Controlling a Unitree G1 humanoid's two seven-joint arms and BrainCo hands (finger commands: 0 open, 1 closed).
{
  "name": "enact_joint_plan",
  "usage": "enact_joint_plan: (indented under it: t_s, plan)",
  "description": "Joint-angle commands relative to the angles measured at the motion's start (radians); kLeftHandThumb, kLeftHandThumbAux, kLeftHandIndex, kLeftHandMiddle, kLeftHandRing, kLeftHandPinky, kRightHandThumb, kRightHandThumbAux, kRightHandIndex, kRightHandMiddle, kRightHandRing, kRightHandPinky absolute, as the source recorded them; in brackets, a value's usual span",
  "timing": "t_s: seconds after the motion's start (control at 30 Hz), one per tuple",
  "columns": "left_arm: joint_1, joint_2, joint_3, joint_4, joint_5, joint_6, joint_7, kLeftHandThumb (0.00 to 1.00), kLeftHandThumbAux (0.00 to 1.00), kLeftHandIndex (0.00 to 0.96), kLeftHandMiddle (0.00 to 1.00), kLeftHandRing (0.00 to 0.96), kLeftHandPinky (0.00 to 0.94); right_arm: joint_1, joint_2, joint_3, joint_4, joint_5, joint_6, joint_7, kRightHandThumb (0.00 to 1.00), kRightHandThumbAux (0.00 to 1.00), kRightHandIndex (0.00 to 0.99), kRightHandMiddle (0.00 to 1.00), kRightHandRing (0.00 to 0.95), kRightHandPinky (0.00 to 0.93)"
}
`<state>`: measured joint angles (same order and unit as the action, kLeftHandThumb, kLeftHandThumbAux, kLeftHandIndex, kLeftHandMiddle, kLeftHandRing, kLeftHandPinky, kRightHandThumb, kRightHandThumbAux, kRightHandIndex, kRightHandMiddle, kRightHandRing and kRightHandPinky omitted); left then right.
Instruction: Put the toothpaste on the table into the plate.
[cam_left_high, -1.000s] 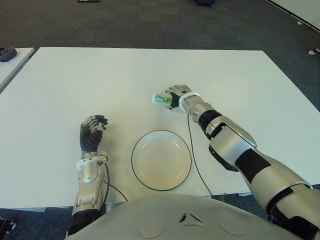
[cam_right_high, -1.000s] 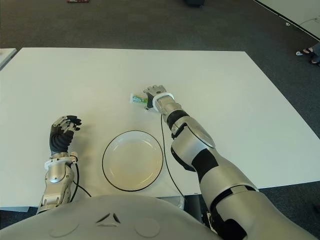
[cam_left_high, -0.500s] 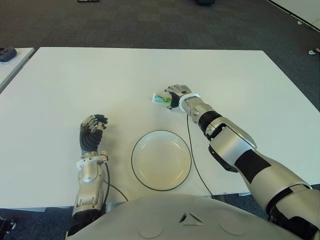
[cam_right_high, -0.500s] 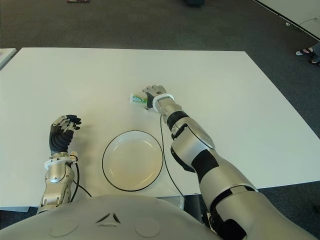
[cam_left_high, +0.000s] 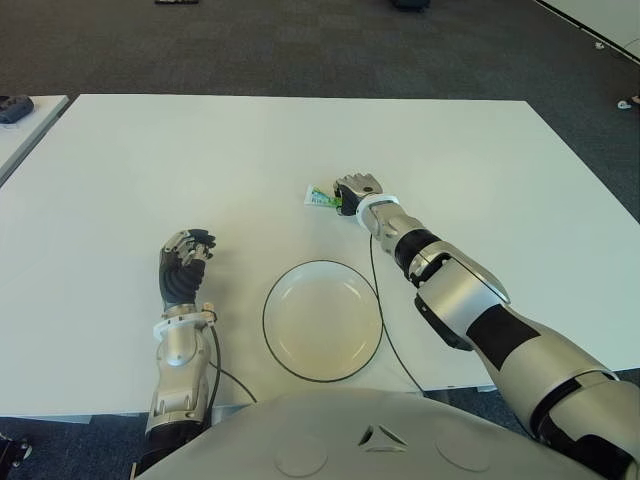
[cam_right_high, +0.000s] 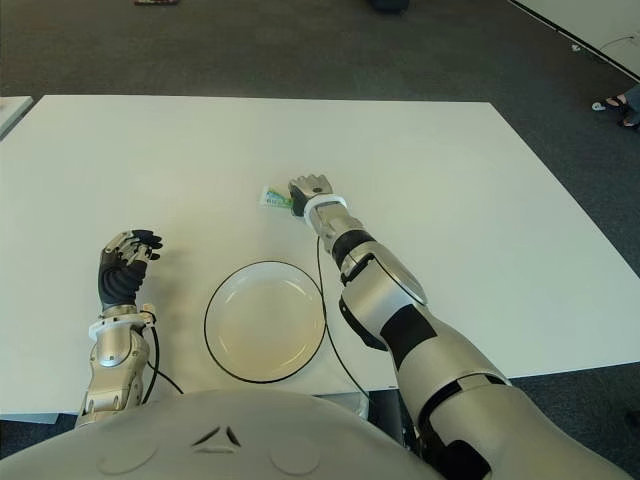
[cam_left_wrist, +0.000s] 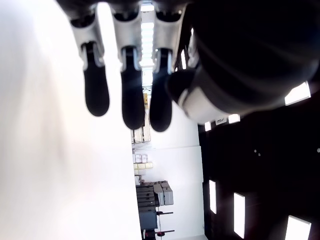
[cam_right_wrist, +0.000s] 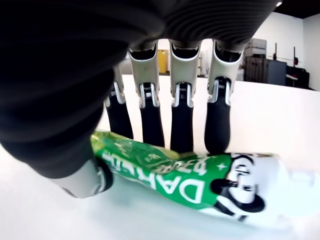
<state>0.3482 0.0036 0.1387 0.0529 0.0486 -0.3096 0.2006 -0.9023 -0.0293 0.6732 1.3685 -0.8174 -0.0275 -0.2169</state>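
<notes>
Green-white toothpaste (cam_left_high: 322, 197) flat on table, plate (cam_left_high: 322, 319) empty

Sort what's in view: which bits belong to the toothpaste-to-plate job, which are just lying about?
In the job:
- toothpaste, lying on the table
- plate, nearer the robot
- right hand, fingers around the tube but not closed on it

Lying about:
- left hand, left of the plate, fingers curled, holding nothing
- dark object on the neighbouring table
</notes>
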Motion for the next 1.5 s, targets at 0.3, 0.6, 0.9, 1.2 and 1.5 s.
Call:
enact_joint_plan:
  t_s: [0.3, 0.6, 0.9, 1.2, 1.5]
  plan:
    - [-0.005, -0.003, 0.002, 0.0, -0.001, 0.025, -0.007, 0.703, 0.719, 0.425, 0.457, 0.461, 0.454, 0.024, 0.0, -0.026, 0.007, 0.017, 0.0, -0.043, 0.697, 0.724, 0.432, 0.723, 0.711, 0.733]
    - [-0.018, -0.002, 0.009, 0.01, 0.009, 0.021, 0.004, 0.703, 0.719, 0.426, 0.472, 0.47, 0.463, -0.01, 0.0, -0.027, 0.003, 0.013, -0.009, -0.041, 0.697, 0.725, 0.432, 0.757, 0.753, 0.788]
    - [-0.026, -0.002, 0.019, 0.015, 0.001, 0.025, 0.003, 0.703, 0.719, 0.427, 0.477, 0.47, 0.465, -0.042, -0.006, -0.041, 0.004, 0.023, -0.025, -0.036, 0.698, 0.724, 0.438, 0.801, 0.799, 0.818]
    - [-0.035, 0.004, 0.025, 0.035, 0.002, -0.002, -0.003, 0.703, 0.718, 0.427, 0.493, 0.487, 0.474, -0.083, -0.025, -0.066, -0.001, 0.044, -0.069, -0.031, 0.698, 0.723, 0.439, 0.841, 0.836, 0.845]
    - [-0.052, 0.012, 0.029, 0.079, -0.02, -0.059, -0.021, 0.702, 0.717, 0.427, 0.496, 0.493, 0.477, -0.136, -0.058, -0.105, -0.059, 0.079, -0.197, -0.088, 0.7, 0.723, 0.44, 0.856, 0.849, 0.854]
